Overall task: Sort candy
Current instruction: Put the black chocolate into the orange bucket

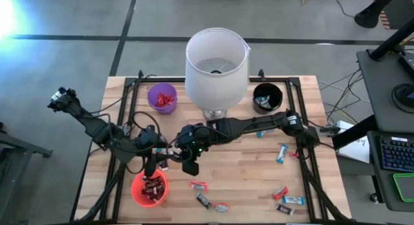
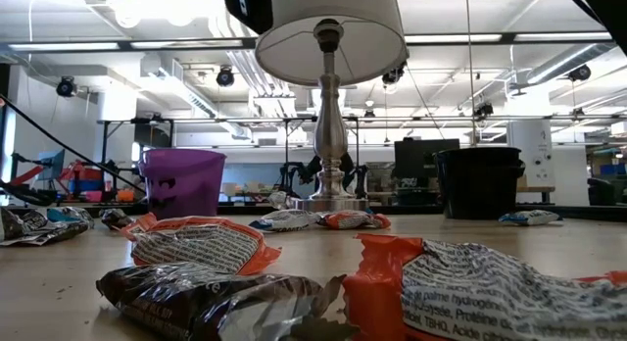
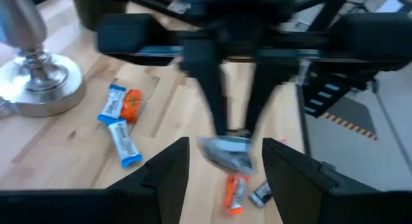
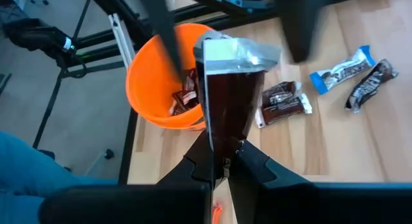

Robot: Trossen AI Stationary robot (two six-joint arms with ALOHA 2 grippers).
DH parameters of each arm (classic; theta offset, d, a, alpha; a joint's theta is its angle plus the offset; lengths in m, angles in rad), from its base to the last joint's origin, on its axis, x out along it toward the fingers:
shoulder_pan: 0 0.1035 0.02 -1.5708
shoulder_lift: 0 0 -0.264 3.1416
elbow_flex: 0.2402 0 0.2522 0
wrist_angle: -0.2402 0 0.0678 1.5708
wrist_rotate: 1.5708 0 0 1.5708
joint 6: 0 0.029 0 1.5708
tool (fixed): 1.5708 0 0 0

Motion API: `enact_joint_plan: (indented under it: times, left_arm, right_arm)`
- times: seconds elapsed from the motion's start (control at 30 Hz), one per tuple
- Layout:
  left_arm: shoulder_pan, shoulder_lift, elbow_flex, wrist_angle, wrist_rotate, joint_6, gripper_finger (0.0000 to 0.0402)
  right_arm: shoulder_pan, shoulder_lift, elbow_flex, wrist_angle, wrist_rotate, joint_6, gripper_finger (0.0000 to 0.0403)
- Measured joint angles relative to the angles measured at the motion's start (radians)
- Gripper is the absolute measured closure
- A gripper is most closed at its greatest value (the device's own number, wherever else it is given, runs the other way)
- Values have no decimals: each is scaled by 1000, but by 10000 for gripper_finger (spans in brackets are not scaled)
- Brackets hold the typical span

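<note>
Right gripper (image 4: pixel 222 161) pinching dark candy bar (image 4: pixel 226 98) beside orange cup (image 4: pixel 147 89); left gripper (image 3: pixel 225 163) spread, facing it. Handover advice: close squarely on wrapper before right releases.

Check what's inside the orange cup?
Orange cup: many dark-wrapped candy bars. The right gripper, shut on a dark candy bar, covers part of the inside.

Three cups: purple cup (image 1: pixel 162 98), black cup (image 1: pixel 267 97), red cup (image 1: pixel 149 189). One lamp (image 1: pixel 217 66). Roughly nine loose candy bars (image 1: pixel 282 152) on the bench (image 1: pixel 246 180).
</note>
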Motion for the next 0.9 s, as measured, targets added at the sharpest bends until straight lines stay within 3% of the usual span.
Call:
enact_joint_plan:
  times: [0.27, 0.7, 0.9]
  left_arm:
    - [17, 0, -20, 25, 19, -2, 250]
    - [17, 0, -20, 51, 54, 10, 369]
    - [17, 0, -19, 62, 55, 24, 382]
  right_arm:
    - [6, 0, -1, -1, 2, -2, 385]
    - [6, 0, -1, 0, 0, 1, 384]
    - [6, -2, -1, 0, 0, 1, 340]
